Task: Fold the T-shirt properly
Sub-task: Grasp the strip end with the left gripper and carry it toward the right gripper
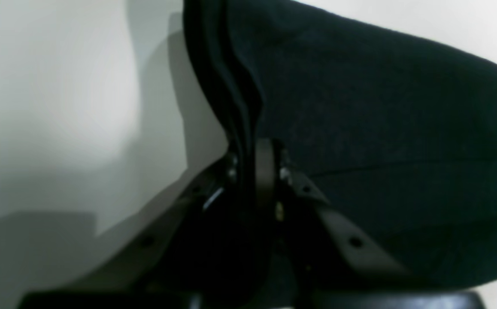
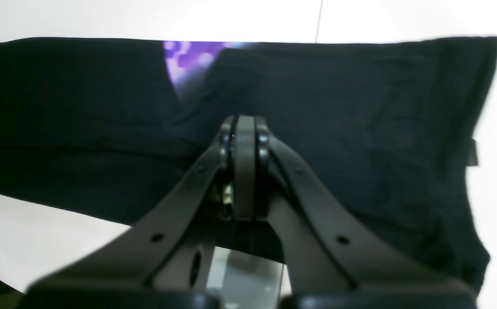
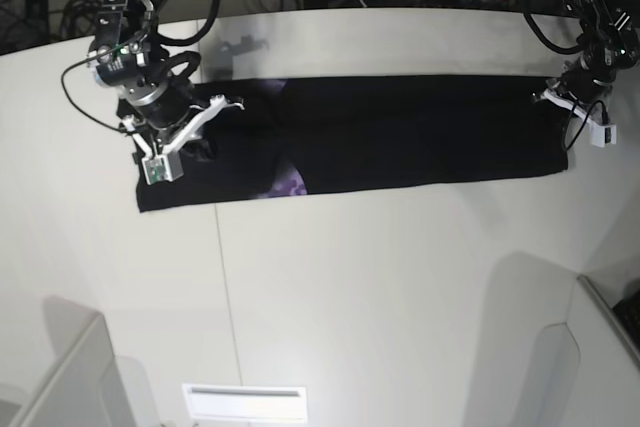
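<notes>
Black T-shirt [image 3: 400, 132], long folded band, purple print showing

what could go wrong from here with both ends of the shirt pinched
1. The left end effector pinches only a thin bunched edge of the T-shirt; it may slip out when lifted.
2. The right end effector is shut over flat cloth, so it might be gripping nothing.
3. The purple print shows through an uneven fold, which could carry over.
</notes>
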Tool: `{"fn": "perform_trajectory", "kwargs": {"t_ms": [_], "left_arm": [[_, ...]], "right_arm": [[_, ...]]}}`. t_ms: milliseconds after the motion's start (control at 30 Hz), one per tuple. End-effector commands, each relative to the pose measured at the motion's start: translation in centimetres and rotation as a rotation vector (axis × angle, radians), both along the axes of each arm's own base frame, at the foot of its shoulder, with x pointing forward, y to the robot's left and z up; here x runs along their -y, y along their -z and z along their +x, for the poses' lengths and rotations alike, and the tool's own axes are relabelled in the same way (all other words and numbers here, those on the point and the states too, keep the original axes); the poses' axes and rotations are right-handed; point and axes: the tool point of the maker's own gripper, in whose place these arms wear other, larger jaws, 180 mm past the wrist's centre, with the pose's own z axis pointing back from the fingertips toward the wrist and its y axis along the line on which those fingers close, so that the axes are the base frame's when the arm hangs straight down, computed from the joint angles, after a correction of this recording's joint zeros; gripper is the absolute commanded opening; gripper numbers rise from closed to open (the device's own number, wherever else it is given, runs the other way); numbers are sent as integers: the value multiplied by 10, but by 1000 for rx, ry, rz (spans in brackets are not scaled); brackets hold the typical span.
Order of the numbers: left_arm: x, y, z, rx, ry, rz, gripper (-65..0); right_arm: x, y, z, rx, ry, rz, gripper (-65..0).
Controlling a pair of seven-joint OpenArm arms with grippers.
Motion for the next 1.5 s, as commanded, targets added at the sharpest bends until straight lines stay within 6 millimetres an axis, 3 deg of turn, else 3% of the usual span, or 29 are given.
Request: {"fn": "perform_trajectory", "kwargs": {"t_ms": [0,133,300,467,600,733,1033,1267,1467], "left_arm": [[-11,-12,5,23,-1,34,-650],[-19,-20,6,29,6,61,-650],[-33,-58,-3,96,0,160,-650],[-7,-87,-9,141,96,239,-650],[13,-98,-15,156,136,277,-650],[32,-95,-17,145,150,323,-650],[116,-63,-10,107,336,250,-650],[157,-48,-10,87,414,219,-650],[182,-49,-3,113,437,172,-650]], "right_arm": [[-2,-12,6,49,5,16,-650],[-7,-11,4,45,7,32,-650],[-10,-11,4,43,11,45,-650],[-10,-11,4,42,11,45,-650],[-13,-11,4,42,17,59,-650],[-15,-11,4,42,17,64,-650],[-13,-12,5,43,21,62,-650],[-12,-12,5,45,22,60,-650],[-12,-12,6,46,22,60,-650]]}}
